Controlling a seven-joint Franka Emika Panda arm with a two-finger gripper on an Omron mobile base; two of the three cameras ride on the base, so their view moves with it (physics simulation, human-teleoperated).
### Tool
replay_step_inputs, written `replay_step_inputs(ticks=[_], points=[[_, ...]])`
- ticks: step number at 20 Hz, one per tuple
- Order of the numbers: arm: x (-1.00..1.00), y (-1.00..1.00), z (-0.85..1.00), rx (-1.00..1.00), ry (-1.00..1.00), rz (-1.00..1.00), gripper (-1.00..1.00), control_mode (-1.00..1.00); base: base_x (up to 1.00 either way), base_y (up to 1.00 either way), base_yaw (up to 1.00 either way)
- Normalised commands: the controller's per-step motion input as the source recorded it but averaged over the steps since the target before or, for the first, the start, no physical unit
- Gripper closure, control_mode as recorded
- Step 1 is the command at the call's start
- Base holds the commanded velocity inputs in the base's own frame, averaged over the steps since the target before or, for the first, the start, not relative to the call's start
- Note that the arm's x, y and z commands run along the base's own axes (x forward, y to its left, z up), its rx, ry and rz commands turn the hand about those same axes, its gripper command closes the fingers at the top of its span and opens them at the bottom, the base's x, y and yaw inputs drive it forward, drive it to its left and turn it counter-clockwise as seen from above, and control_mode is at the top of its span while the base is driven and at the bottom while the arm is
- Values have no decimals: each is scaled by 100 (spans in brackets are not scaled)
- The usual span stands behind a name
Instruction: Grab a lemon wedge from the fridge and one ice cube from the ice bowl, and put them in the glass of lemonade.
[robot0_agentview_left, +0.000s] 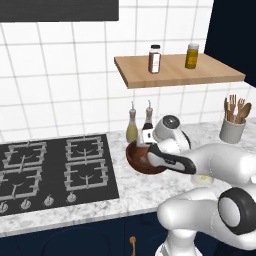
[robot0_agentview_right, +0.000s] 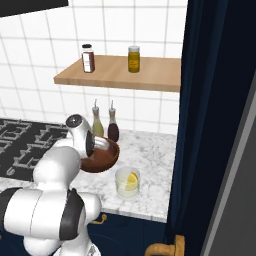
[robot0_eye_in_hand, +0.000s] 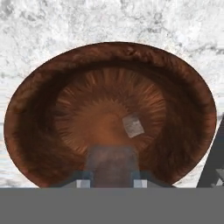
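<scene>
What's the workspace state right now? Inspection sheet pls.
Surface: marble counter, no spills seen.
Job's things: bowl holds one loose cube; wedge already in glass, beside bowl.
Clutter: two bottles behind bowl; utensil holder further along the counter.
Hand: low over bowl, apparently closed on a second cube.
Cables: nothing seen.
Surroundings: stove, shelf with two jars, tiled wall, navy cabinet.
</scene>
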Motion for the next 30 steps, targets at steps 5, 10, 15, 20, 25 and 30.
replay_step_inputs(ticks=[5,10,15,20,25,30], points=[[-38,0,63,0,0,-5,100,-100,0,0,0],[-51,-1,50,0,0,-8,100,-100,0,0,0],[-65,-26,34,0,0,-9,100,-100,0,0,0],[-60,-50,35,0,0,-11,100,-100,0,0,0],[-70,-66,22,0,0,-9,100,-100,0,0,0],[-62,-60,16,0,0,-9,100,-100,0,0,0]])
